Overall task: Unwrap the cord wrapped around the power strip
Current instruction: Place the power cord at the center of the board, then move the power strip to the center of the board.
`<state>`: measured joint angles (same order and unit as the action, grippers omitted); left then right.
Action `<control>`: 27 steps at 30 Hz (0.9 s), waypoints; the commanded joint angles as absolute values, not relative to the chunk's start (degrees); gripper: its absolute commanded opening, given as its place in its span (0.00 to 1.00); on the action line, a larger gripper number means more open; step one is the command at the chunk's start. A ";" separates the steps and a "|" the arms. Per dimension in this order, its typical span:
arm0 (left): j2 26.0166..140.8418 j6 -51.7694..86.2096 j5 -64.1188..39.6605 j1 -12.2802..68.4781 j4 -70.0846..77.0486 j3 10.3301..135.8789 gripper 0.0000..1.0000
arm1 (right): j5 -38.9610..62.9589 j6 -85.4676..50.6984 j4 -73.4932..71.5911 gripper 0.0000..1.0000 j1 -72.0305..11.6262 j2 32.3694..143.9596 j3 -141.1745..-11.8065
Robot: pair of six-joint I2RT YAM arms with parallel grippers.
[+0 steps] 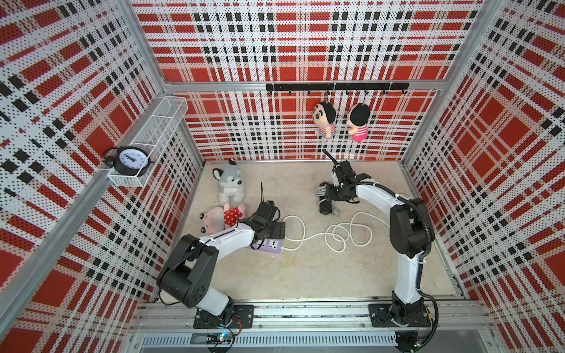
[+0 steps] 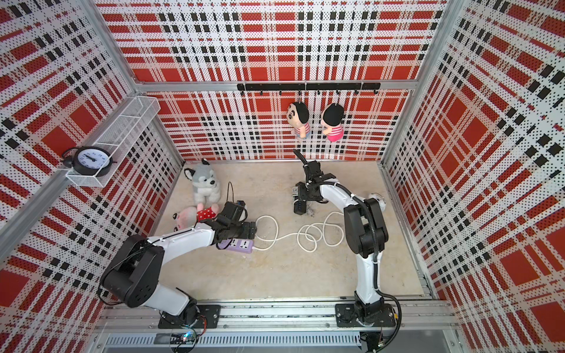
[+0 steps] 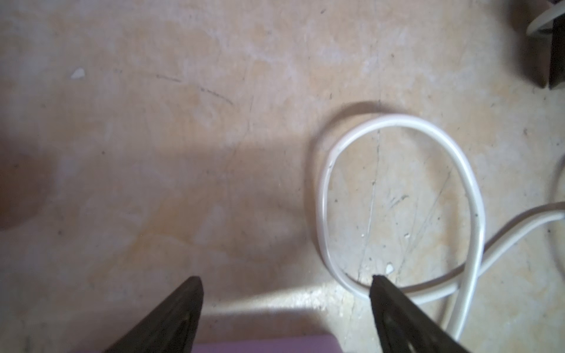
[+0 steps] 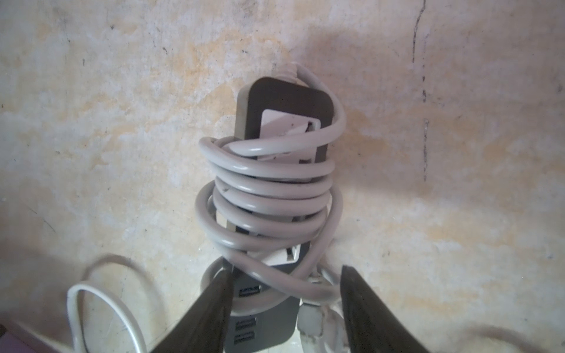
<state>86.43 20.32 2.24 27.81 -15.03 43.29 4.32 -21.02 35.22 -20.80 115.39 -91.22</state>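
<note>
In both top views the right arm [image 1: 376,195] hid part of the dark strip [image 1: 324,207], lying on the bench [image 1: 305,275] at the back right. The right wrist view cut off its near end and showed the grey cord [image 4: 269,186] wound round it in several turns. The right pincer [image 4: 286,269] stood apart astride that end; contact was unclear. The left pincer [image 3: 285,278] gaped over bare bench, the purple strip [image 3: 269,343] cut off by the frame, the loose white cord [image 3: 397,118] beside it. A wall basket [image 1: 159,122] held a clock [image 1: 132,159] in its end compartment.
</note>
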 commanded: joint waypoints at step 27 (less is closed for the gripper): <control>90.05 28.68 2.46 24.55 -14.57 40.45 0.49 | 0.27 -23.00 43.85 0.35 -7.15 97.40 -73.01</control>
<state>90.76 26.89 2.61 26.68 -13.45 43.09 0.43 -23.33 46.74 -4.69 94.45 -70.59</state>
